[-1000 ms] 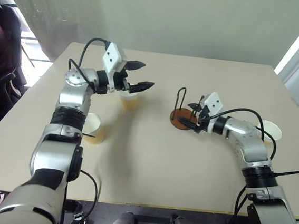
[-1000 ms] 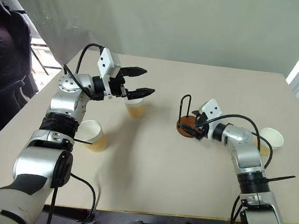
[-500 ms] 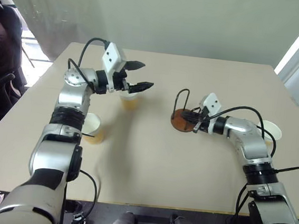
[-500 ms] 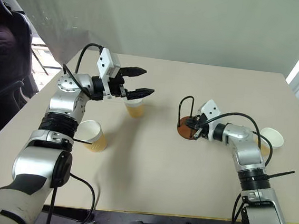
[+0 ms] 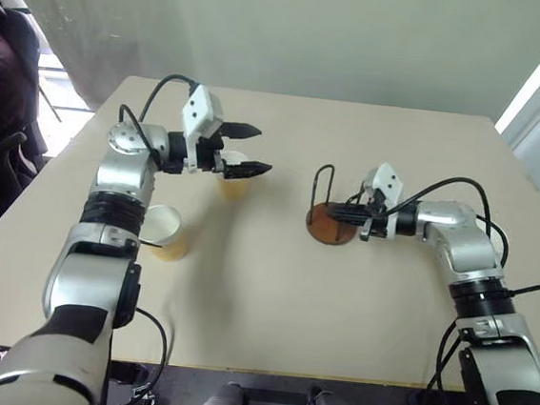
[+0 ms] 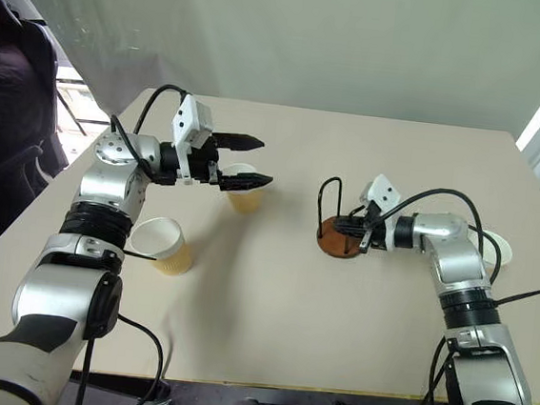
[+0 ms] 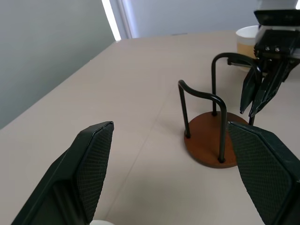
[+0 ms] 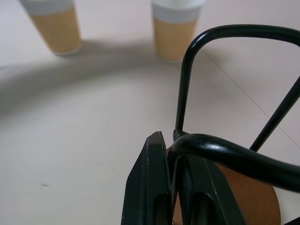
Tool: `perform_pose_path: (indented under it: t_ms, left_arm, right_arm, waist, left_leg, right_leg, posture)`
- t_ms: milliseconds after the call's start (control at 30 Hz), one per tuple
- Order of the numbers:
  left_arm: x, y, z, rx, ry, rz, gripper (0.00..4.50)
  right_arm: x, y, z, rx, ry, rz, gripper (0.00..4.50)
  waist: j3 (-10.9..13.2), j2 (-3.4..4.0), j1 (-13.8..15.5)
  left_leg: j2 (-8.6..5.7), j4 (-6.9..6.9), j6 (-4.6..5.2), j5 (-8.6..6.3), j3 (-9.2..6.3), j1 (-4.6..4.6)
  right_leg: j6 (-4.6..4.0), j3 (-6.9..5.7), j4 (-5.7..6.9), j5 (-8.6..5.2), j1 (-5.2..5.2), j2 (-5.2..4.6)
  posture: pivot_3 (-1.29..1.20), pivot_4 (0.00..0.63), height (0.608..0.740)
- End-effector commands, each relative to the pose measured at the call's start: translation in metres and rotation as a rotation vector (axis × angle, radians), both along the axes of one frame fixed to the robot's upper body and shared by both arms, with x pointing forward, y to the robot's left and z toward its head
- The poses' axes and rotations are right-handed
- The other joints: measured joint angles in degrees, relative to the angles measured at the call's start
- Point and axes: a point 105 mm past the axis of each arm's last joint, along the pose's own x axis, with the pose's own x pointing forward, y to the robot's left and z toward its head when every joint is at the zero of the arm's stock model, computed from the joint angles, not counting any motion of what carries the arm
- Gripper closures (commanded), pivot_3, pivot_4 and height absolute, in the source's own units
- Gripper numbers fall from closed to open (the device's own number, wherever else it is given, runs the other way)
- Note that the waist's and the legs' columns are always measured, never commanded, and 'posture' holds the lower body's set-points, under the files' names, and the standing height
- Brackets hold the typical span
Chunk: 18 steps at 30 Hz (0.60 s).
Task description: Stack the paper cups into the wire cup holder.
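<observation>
- Beige table (image 5: 271, 289) took up most of the head views, pale wall behind, bright window strip at right edge
- Dark seated person (image 6: 0, 129) at far left, off the table, well apart from everything on it
- Counted three paper cups, all upright, none in the holder
- First cup (image 6: 244, 187) stood near table centre-left, directly under the left gripper (image 6: 253, 161)
- Second cup (image 6: 163, 245) sat nearer the front edge on the left, just beside the left forearm, partly crossed by a thin black cable
- Third cup (image 6: 491, 251) stood at far right, mostly hidden behind the right forearm; rim also seen in left wrist view (image 7: 245, 40)
- Counted one wire cup holder (image 5: 331, 218): rust-brown disc base flat on table, right of centre, two black upright wire loops, empty
- Left gripper hovered above first cup, fingers spread wide, nothing between them, pointing across toward the holder
- Left wrist view looked between both spread fingers (image 7: 91, 164) at the holder (image 7: 211, 136), bare table between
- Right gripper (image 5: 363, 211) at the holder, fingers pressed together and pinching the nearer wire loop near its top
- Right wrist view showed the pads (image 8: 157, 187) clamped on the loop wire (image 8: 220, 152), second loop arching beyond, two cups (image 8: 54, 26) (image 8: 176, 28) farther off across open table
- Nothing stood between first cup and holder; right arm and its gripper crowded the holder's right side
</observation>
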Motion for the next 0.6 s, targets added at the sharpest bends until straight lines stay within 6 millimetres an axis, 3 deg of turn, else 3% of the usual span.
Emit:
perform_pose_path:
  t_ms: [33, 600]
  left_arm:
    - [-0.002, 0.002, 0.01, 0.009, -0.036, -0.004, 0.34]
    - [-0.004, 0.005, 0.011, 0.031, -0.035, -0.005, 0.34]
  right_arm:
    - [-0.008, 0.009, 0.021, 0.007, -0.049, 0.084, 4.48]
    - [-0.036, 0.016, 0.008, -0.064, 0.011, 0.238, 4.48]
  waist:
    - [0.0, 0.0, 0.0]
    - [0.0, 0.0, 0.0]
  left_leg:
    - [0.0, 0.0, 0.0, 0.0, 0.0, 0.0]
    - [0.0, 0.01, -0.03, 0.04, 0.0, -0.01]
  right_leg:
    - [-0.01, 0.0, 0.0, 0.0, 0.0, 0.0]
    - [-0.05, 0.0, 0.04, -0.01, -0.02, 0.0]
  posture:
    - [0.0, 0.15, 0.74]
    - [0.0, 0.15, 0.74]
